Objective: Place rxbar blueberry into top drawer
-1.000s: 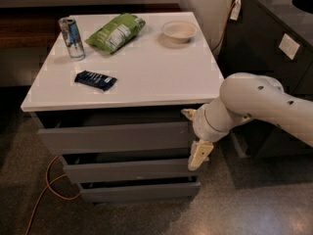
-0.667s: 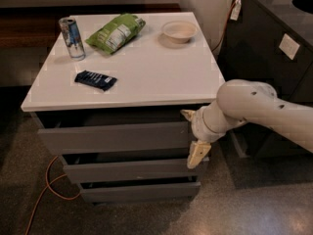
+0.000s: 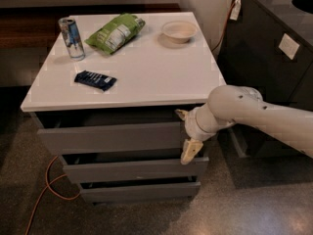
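The rxbar blueberry (image 3: 95, 80), a small dark navy bar, lies flat on the white tabletop (image 3: 161, 77) near its front left. The top drawer (image 3: 112, 137) is out a little, with a dark gap under the tabletop. My gripper (image 3: 187, 132) is at the right end of the top drawer's front. One pale finger shows above the front's top edge and the other (image 3: 190, 151) hangs at its lower edge. The fingers stand wide apart and hold nothing.
A silver-blue can (image 3: 72, 38), a green chip bag (image 3: 115, 32) and a pale bowl (image 3: 179, 31) stand at the back of the tabletop. Two shallower drawers (image 3: 132, 170) sit below. A dark cabinet (image 3: 274, 58) stands at the right. An orange cable (image 3: 46, 190) lies on the floor.
My arm has shifted slightly to the left against the drawer front. The bar and the other things on the table have not moved.
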Tool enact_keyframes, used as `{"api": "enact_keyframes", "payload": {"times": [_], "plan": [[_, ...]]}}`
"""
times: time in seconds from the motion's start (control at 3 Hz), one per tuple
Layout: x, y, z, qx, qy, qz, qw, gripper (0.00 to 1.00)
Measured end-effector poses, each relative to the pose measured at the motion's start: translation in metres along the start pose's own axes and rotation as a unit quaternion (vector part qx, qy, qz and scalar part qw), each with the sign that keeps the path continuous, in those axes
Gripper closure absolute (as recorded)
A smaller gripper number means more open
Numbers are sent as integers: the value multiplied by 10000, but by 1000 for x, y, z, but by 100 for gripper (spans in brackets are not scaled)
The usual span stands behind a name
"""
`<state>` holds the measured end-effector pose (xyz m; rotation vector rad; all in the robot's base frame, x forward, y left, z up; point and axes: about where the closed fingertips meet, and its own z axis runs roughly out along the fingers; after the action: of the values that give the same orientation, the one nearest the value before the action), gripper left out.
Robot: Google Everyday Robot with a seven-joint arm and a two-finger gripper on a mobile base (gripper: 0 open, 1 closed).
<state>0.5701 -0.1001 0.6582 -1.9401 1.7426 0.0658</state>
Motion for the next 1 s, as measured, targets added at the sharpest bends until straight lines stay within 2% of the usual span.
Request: {"api": "enact_keyframes", "payload": {"times": [0.67,1.0], "plan": [[-2,-7,4,-15,-103,138,9999,47],[-5,4,-10,-95,-259,299,9992,79]]}}
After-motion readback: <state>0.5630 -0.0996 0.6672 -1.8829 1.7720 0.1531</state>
